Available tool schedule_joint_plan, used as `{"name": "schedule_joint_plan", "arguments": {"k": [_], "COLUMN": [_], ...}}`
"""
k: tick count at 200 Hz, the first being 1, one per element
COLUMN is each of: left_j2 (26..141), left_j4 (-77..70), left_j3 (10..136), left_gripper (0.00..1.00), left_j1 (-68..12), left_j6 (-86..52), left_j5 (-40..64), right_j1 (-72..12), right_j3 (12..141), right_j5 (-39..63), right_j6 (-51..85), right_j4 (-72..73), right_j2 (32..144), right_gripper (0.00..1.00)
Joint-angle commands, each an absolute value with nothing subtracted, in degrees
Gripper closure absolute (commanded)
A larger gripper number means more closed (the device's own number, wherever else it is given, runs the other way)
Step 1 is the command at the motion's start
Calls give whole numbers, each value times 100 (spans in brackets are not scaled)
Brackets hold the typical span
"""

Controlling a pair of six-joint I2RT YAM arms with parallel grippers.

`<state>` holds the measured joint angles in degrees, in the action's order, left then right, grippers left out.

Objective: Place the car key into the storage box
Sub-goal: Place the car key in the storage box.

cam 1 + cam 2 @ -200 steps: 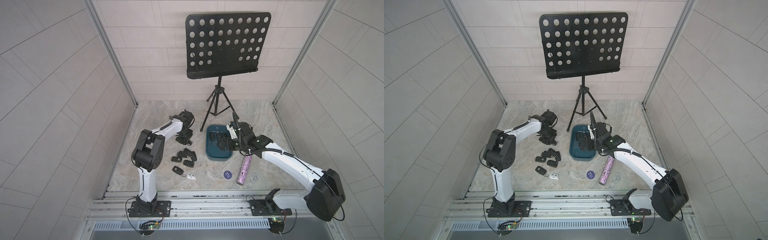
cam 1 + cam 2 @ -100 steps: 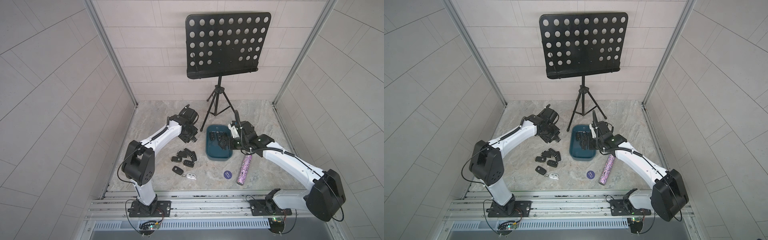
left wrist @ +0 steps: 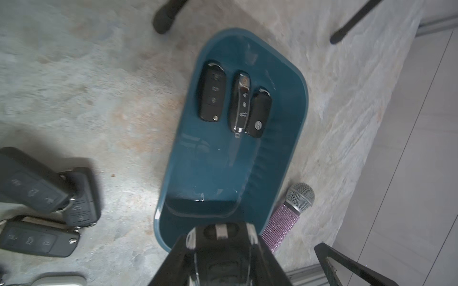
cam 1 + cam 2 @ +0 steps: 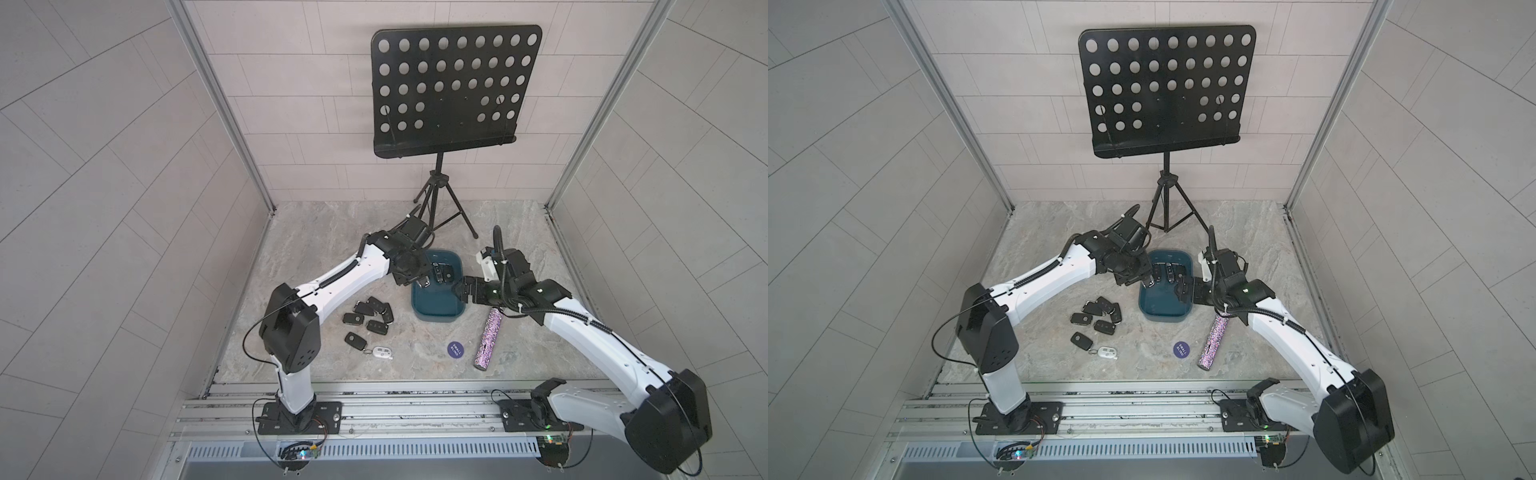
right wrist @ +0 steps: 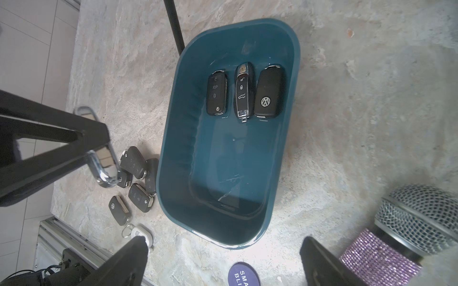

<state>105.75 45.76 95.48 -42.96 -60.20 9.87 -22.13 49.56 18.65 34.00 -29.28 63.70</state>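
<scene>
Our left pincer (image 3: 220,232), clamped on a black plastic car key (image 3: 231,229), hovers over the rim of the dark teal plastic storage box (image 3: 213,168); our right pincer (image 5: 224,239) gapes empty alongside. We would carry the key inward over bare floor, lower, then release.

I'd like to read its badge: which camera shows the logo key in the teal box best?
The right wrist view: the logo key lies sharp and unobstructed in the storage box, badge readable. The left wrist view shows it smaller and softer. In both top views it is at most a tiny dark speck.
</scene>
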Motion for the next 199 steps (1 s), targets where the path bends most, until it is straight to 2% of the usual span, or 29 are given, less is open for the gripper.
{"name": "schedule_joint_plan", "arguments": {"k": [1,66,146,199], "left_j2": [11043,12323,13729,14164], "left_j4": [4838,5361,5793,5866], "left_j3": [10051,11356,12489,12715], "left_gripper": [61,61,61,61], "left_j1": [-4477,-4658,-4777,-4790], "left_j6": [-5530,-5151,-4951,-4904], "left_j5": [1219,1256,1333,1297], "right_j1": [-2115,-1872,-1809,-1753], "right_j3": [4778,4361,4251,4224], "right_j5": [1743,1716,1761,1773], "right_j6": [3585,3675,3647,3619], "right_j4": [-3067,-3212,-3295,-3336], "right_j2": [5950,5074,4843,4786], "right_gripper": [0,0,0,0]}}
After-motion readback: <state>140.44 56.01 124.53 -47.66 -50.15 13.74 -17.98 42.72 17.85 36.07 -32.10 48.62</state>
